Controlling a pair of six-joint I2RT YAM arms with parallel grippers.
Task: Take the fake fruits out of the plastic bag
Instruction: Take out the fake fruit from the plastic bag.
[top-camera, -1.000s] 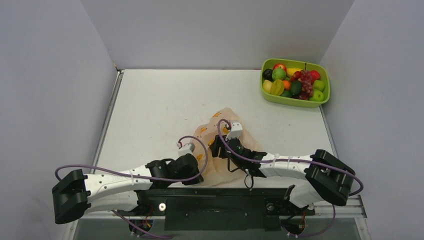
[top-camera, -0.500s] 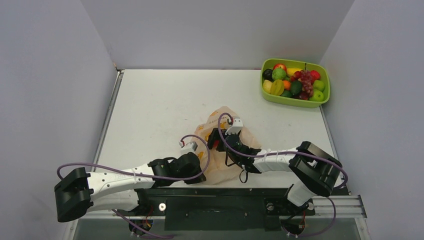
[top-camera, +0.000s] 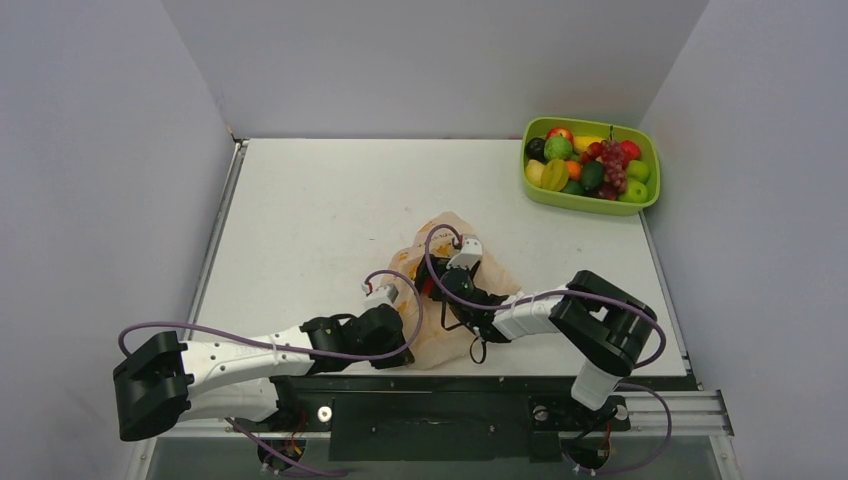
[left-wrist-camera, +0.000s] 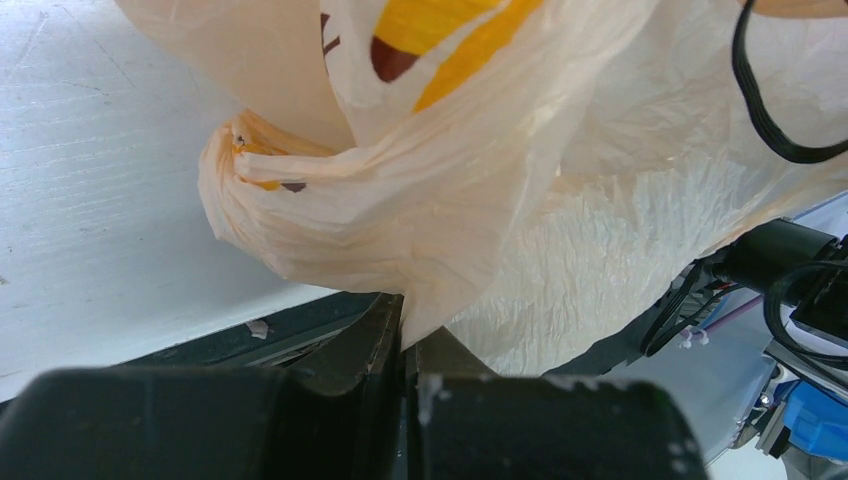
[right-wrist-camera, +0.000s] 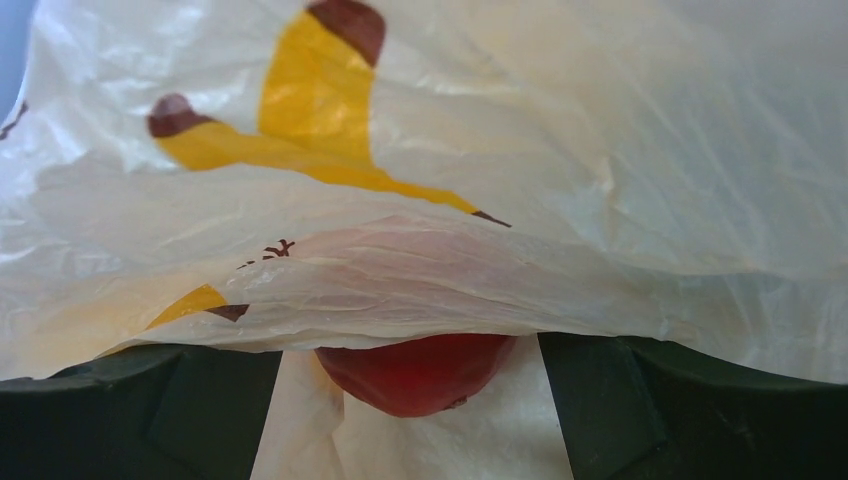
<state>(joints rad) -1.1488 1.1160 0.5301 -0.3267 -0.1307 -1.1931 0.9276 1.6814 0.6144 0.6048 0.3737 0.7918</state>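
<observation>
The left gripper (left-wrist-camera: 405, 325) pinches the limp plastic bag (left-wrist-camera: 450, 200), and the right gripper (right-wrist-camera: 412, 400), wide open and empty, frames a glossy, probably slippery red fruit (right-wrist-camera: 415, 372), best gripped across its middle.

Grey walls (top-camera: 430, 60) enclose a white table (top-camera: 320, 210).

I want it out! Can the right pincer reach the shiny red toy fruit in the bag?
Probably yes: the open right pincer has the glossy red toy fruit between its fingers; only a fold of thin peach plastic bag overhangs.
</observation>
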